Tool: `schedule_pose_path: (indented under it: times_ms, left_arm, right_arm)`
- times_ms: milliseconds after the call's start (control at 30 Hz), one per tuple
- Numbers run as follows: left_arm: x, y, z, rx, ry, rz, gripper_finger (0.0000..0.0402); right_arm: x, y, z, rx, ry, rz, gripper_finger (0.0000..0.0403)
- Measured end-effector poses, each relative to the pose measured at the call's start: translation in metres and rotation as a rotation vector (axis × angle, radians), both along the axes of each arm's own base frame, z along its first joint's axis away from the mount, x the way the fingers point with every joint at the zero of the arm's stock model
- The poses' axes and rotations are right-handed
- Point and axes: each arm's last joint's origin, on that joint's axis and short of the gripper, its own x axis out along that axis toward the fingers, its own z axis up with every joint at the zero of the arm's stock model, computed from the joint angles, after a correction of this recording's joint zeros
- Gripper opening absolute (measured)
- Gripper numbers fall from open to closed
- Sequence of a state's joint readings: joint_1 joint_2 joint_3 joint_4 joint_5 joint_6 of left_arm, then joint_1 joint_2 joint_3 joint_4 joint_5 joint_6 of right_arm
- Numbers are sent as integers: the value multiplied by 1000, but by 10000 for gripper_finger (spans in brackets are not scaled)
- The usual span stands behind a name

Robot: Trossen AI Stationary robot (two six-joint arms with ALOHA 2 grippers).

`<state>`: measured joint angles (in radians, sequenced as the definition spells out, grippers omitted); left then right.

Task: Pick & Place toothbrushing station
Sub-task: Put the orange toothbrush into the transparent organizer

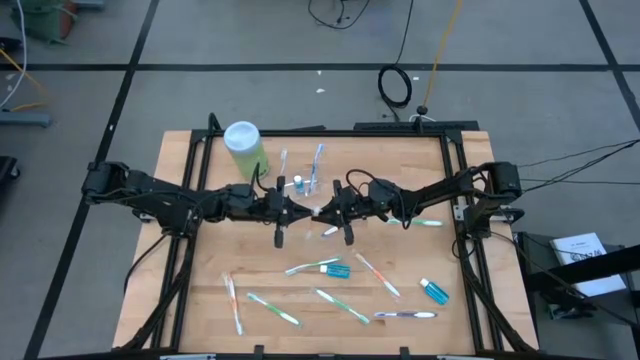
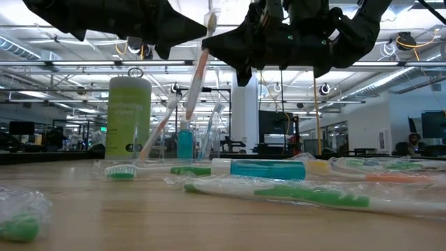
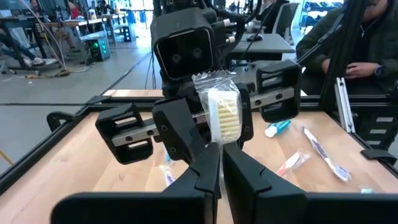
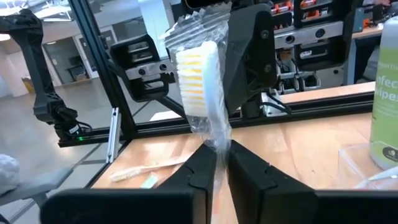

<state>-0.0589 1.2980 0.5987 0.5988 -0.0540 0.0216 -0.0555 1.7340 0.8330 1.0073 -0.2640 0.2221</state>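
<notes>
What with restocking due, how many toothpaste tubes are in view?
3: one tube mid-table, one toward the right edge, one standing in the cup. Others may be hidden.

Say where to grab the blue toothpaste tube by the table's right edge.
Come straight down, pinching the toothpaste tube across its blue body: it lies flat, diagonal, alone. Left gripper and right gripper, mid-table, both clamp a wrapped toothbrush.
</notes>
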Motion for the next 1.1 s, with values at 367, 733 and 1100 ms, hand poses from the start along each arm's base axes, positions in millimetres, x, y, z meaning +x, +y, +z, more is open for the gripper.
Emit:
schedule_pose_path:
  times_ms: [367,733,1100]
  left_arm:
    - [-1,0,-4,-37,42,6,78]
    - [-1,1,-5,-153,49,82,181]
    - [-2,2,-10,-222,94,103,188]
  right_arm:
    - [-6,-1,11,-53,16,-5,20]
    - [-23,-10,28,-166,128,-80,12]
    - [-36,-28,30,-335,129,-346,15]
